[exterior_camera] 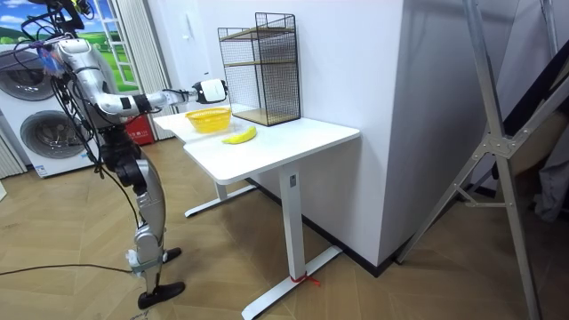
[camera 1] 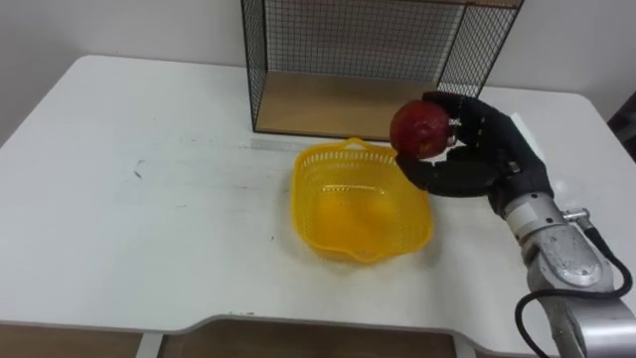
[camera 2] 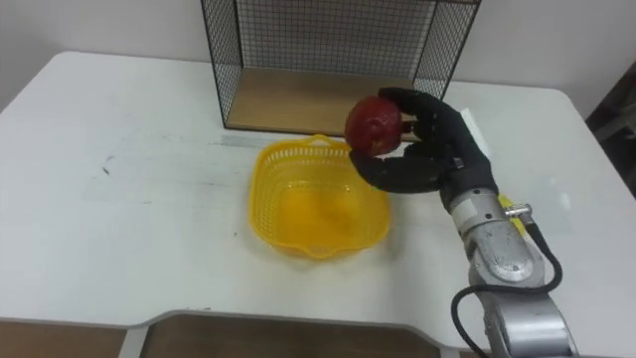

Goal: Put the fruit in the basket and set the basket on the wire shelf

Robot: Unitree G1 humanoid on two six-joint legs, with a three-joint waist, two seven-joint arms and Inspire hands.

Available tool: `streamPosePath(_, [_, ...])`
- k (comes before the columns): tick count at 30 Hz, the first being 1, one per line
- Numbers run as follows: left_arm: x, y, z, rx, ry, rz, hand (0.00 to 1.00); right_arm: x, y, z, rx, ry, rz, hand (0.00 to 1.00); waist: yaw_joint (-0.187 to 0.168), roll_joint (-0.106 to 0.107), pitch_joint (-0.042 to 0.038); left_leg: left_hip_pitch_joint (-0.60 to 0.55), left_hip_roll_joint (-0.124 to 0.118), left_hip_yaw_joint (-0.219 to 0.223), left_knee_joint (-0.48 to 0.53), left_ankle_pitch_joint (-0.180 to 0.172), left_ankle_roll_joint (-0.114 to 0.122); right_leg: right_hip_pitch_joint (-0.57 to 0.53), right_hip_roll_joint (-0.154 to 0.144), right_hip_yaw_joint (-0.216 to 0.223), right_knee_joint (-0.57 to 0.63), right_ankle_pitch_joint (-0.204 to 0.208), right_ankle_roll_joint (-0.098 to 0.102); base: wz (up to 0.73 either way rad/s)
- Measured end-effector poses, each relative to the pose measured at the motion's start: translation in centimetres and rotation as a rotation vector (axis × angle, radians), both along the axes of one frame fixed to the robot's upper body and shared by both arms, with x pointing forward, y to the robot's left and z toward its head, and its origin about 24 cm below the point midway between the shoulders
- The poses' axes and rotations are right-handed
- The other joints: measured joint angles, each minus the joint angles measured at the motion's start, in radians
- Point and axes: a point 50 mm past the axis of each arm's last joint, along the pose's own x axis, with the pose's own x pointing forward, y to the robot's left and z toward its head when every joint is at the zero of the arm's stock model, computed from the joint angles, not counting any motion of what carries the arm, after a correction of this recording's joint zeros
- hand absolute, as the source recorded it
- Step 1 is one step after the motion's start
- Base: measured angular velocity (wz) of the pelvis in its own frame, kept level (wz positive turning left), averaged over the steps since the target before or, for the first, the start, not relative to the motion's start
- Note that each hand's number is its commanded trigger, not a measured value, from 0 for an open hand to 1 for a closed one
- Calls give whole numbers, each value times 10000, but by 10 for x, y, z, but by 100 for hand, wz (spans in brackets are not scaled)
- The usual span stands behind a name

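Observation:
My right hand (camera 1: 475, 149) holds a dark red apple (camera 1: 419, 127), fingers and thumb curled round it, just above the right rim of the yellow mesh basket (camera 1: 308, 184). The basket stands on the white table in front of the black wire shelf (camera 1: 358, 50) with its wooden floor. An orange-yellow patch shows in the basket's bottom; I cannot tell whether it is a fruit. In the room view a banana (exterior_camera: 239, 135) lies on the table next to the basket (exterior_camera: 209, 119), on the room view's right of it.
The white table (camera 1: 129, 199) stretches wide to my left of the basket. The shelf (exterior_camera: 262, 67) stands at the table's far edge against the wall. I stand at the table's side; washing machines (exterior_camera: 36, 133) are behind me.

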Motion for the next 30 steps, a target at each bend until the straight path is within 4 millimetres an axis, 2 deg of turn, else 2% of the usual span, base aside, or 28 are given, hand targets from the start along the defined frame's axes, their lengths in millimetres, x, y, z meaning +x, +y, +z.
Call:
streamPosePath(5, [4,0,0,-11,-143,-70,0,-1,6,11,-567,-425,487,100,99,-121,48,-74,11,32,-3,-2,1,-97,0,-5,34,3,0,-3])
streamPosePath(8, [4,-2,0,-48,-91,-272,0,-1,9,12,-841,-423,803,100,112,-170,23,-190,14,27,43,-1,1,-123,2,-11,36,25,-5,0])
streamPosePath(13, [3,-3,-1,-122,-7,-397,0,-2,17,12,-1567,-397,1359,100,111,-124,48,-294,14,33,86,0,6,-211,2,14,37,69,3,0])
streamPosePath(15, [4,-3,-1,-131,-13,-399,0,-3,20,11,-1657,-291,1630,60,145,-73,60,-299,15,47,101,4,13,-225,2,40,36,77,5,0])
streamPosePath(16, [4,-3,-1,-131,-18,-401,0,-3,20,10,-1684,-247,1683,60,149,-59,59,-293,15,50,100,4,13,-222,2,48,36,78,6,0])
streamPosePath(17, [4,-3,-1,-131,-23,-401,0,-5,21,8,-1783,-152,1771,0,160,-26,65,-270,14,55,99,4,13,-209,2,65,37,79,7,0])
streamPosePath(20, [4,-3,-1,-132,-21,-403,0,-6,22,5,-1959,-7,1966,0,151,82,101,-188,16,78,74,4,13,-150,2,95,36,78,8,-2])
streamPosePath(23, [5,-3,-1,-103,-47,-408,0,-9,21,1,-1967,165,1987,0,148,142,67,-165,24,95,45,4,13,-138,6,97,36,78,8,0])
streamPosePath(30, [6,-3,0,-73,-84,-409,0,-10,22,-2,-1953,307,2041,0,128,115,52,-131,29,100,45,4,13,-95,10,101,37,79,7,0])
